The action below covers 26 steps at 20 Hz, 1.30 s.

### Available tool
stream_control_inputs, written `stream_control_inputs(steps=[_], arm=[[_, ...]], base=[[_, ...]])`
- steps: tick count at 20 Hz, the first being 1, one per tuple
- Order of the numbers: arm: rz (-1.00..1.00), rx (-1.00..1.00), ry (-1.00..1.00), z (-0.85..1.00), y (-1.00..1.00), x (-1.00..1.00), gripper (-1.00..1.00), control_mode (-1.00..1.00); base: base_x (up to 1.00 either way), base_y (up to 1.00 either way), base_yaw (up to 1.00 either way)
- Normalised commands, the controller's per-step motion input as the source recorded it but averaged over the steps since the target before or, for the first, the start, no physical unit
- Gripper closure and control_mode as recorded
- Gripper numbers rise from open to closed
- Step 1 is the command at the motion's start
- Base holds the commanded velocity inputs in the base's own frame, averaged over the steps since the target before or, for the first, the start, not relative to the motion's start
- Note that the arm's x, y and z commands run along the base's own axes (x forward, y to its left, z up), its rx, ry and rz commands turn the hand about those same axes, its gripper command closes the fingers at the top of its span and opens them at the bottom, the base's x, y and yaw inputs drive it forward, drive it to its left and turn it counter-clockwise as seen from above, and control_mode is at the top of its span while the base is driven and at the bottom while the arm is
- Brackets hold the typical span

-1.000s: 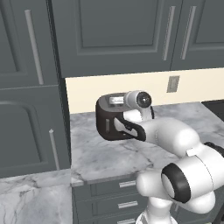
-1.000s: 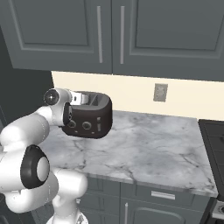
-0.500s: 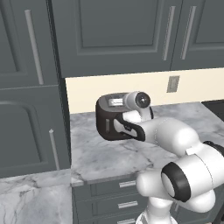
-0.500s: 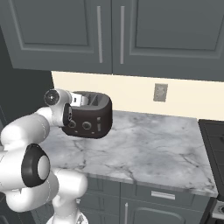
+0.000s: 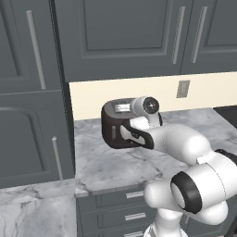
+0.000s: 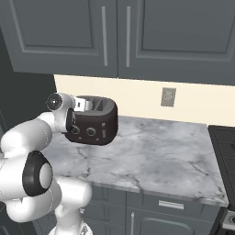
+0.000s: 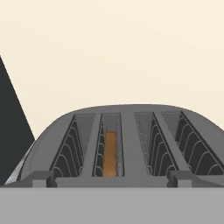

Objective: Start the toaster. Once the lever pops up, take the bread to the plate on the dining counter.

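Observation:
The dark toaster (image 5: 112,121) (image 6: 97,125) stands on the marble worktop against the cream wall. Its silver slotted top (image 7: 127,131) is seen close, from one end. The golden-brown bread (image 7: 110,154) sits low and upright in the second slot from the left. A small slider with a pale slot, the lever (image 5: 114,133), shows on the toaster's end face. My gripper (image 6: 69,120) is pressed close to the toaster's left end, level with its top. Its two fingers are wide apart, so it is open. The plate and dining counter are out of view.
The marble worktop (image 6: 156,156) stretches right of the toaster, with grey drawers (image 6: 170,204) below. Dark grey wall cabinets (image 6: 137,36) hang above, and an outlet (image 6: 168,97) is on the wall. A dark hob (image 6: 225,147) lies at the right. A tall cabinet (image 5: 32,125) stands left.

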Motion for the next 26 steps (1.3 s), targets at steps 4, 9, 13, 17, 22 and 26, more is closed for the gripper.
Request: stream_control_inputs(steps=[4, 9, 13, 17, 22, 26], arm=[[0.0, 0.0, 0.0, 0.0, 0.0, 0.0, -1.0, -1.0], [0.0, 0.0, 0.0, 0.0, 0.0, 0.0, -1.0, -1.0], [0.0, 0.0, 0.0, 0.0, 0.0, 0.0, -1.0, -1.0], [0.0, 0.0, 0.0, 0.0, 0.0, 0.0, -1.0, -1.0], [0.0, 0.0, 0.0, 0.0, 0.0, 0.0, -1.0, -1.0], [0.0, 0.0, 0.0, 0.0, 0.0, 0.0, -1.0, -1.0]], base=[[0.0, 0.0, 0.0], [0.0, 0.0, 0.0], [0.0, 0.0, 0.0], [0.0, 0.0, 0.0], [0.0, 0.0, 0.0], [0.0, 0.0, 0.0]])
